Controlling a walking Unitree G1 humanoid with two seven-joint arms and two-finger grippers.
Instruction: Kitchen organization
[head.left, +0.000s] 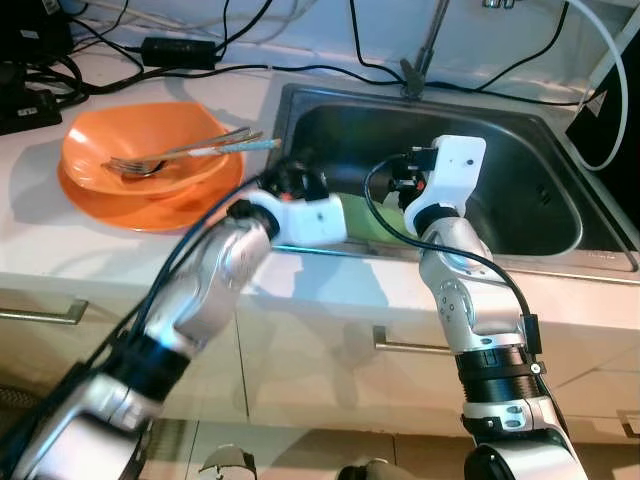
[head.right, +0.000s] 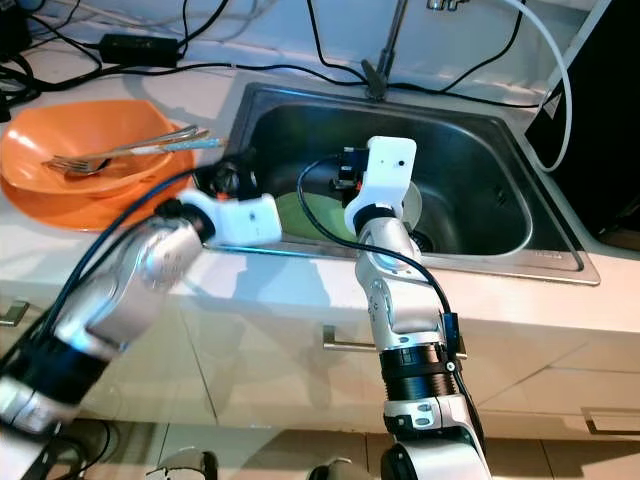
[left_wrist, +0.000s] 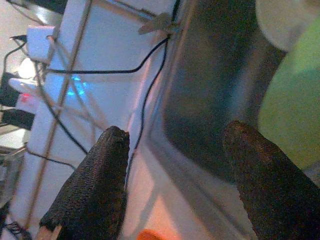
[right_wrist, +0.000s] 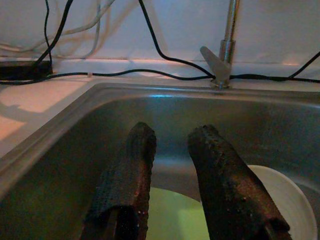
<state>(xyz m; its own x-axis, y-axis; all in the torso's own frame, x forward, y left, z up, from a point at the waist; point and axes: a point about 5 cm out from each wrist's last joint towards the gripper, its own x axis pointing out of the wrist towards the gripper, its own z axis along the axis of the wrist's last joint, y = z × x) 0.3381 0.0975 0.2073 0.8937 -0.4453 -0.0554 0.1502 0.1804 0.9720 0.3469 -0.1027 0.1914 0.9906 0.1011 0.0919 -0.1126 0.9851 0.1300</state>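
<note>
The white bench (head.left: 330, 275) runs across the head views, with drawer fronts and metal handles (head.left: 410, 346) below its front edge. Set into it is the steel sink (head.left: 520, 150), the largest thing here, taking up the middle and the 2 o'clock part of the view. A tap (head.left: 425, 50) rises from its back rim at 12 o'clock, and black cables (head.left: 240, 68) trail along the bench behind it.

At 10 o'clock from the sink, on the bench just beside its rim, an orange bowl (head.left: 140, 150) sits on an orange plate (head.left: 150, 210). Cutlery lies across the bowl: a fork (head.left: 150, 163) and at least one other long piece whose handles point toward the sink.

Inside the sink lie a green plate (head.right: 305, 215) and a white plate (right_wrist: 280, 200), the white one at 3 o'clock of the green. Whether they overlap cannot be told.

The left gripper (left_wrist: 180, 180) reaches over the sink's near left corner; its fingers (left_wrist: 90, 190) are spread wide with nothing between them, one over the bench edge, the other over the basin near the green plate. The right gripper (right_wrist: 172, 190) hangs above the basin and both plates, pointing toward 12 o'clock; its fingers (right_wrist: 125, 185) stand a little apart, released, holding nothing.
</note>
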